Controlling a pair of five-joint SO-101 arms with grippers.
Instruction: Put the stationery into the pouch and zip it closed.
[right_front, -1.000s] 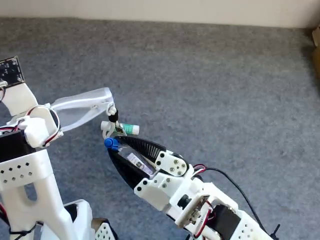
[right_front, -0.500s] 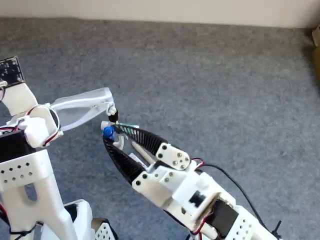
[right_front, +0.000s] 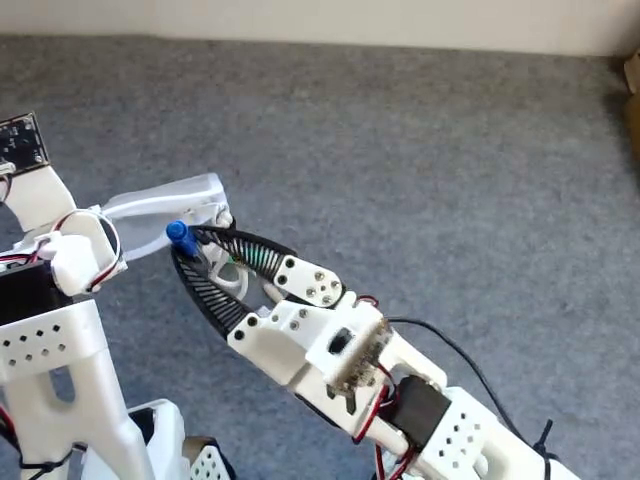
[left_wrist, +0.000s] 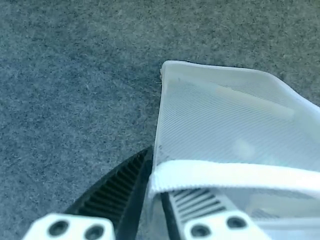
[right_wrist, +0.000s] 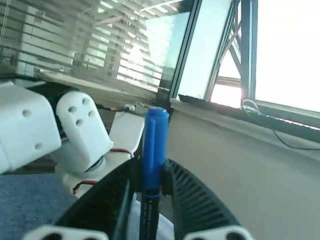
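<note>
The translucent white mesh pouch (right_front: 165, 217) hangs above the grey carpet, held up at its edge by my left gripper (left_wrist: 156, 195), which is shut on it. Through the pouch (left_wrist: 235, 130) a pale stick-shaped item shows faintly. My right gripper (right_front: 192, 252) is shut on a blue-capped pen (right_front: 178, 233), tilted up with the cap well above the pouch. In the right wrist view the pen (right_wrist: 151, 150) stands between the black ribbed fingers (right_wrist: 107, 205), pointing up toward the left arm. A green-and-white item (right_front: 262, 259) lies under the right gripper.
Grey carpet (right_front: 440, 170) stretches open to the right and back. The left arm's white base (right_front: 60, 370) fills the lower left. A wall runs along the far edge, and something brown sits at the right border (right_front: 633, 80).
My right gripper has swung the blue pen up and to the left, from beside the green-and-white item to well above the pouch. The left gripper and pouch have stayed still.
</note>
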